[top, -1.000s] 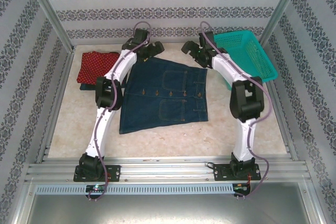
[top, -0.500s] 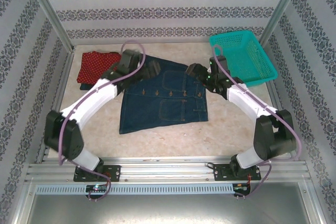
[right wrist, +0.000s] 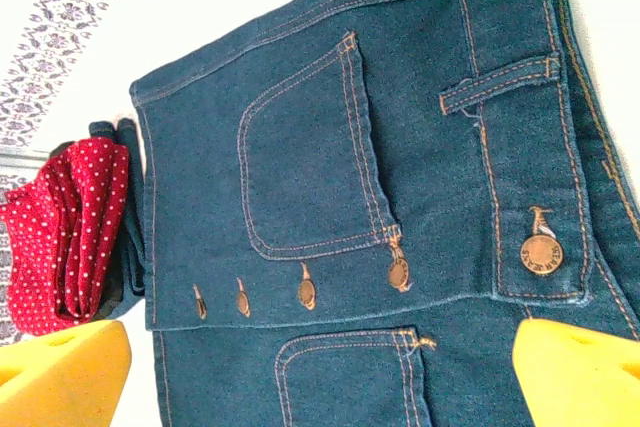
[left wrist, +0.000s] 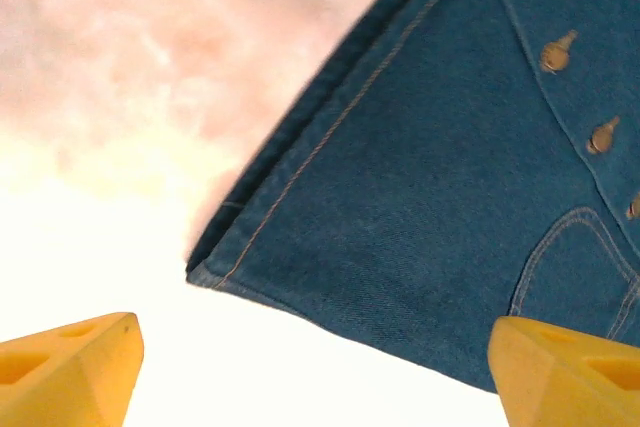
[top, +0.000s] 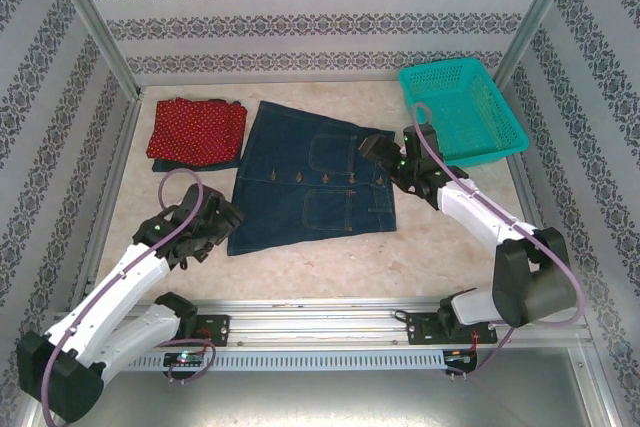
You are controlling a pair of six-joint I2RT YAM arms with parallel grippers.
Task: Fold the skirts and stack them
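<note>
- the denim skirt (top: 312, 182) lies flat, buttons up, in the middle of the table (top: 330, 262). its hem is to the left and its waistband to the right.
- my left gripper (top: 215, 219) is at the near-left hem corner. in the left wrist view that corner sits just ahead of the gripper (left wrist: 315, 372), whose jaws are spread wide with nothing between them.
- my right gripper (top: 376, 149) hangs over the waistband edge. in the right wrist view its jaws (right wrist: 320, 377) are also spread wide, not gripping the cloth.
- there is a bare strip of table between the skirt's near edge and the front rail, and more bare top to the left of the hem.
- the red dotted skirt (top: 195, 127) is folded in the far-left corner, almost touching the denim one. a dark folded cloth (top: 200, 162) peeks out under it.
- the teal basket (top: 505, 137) stands in the far-right corner, just behind my right arm. its mesh floor shows right across.
</note>
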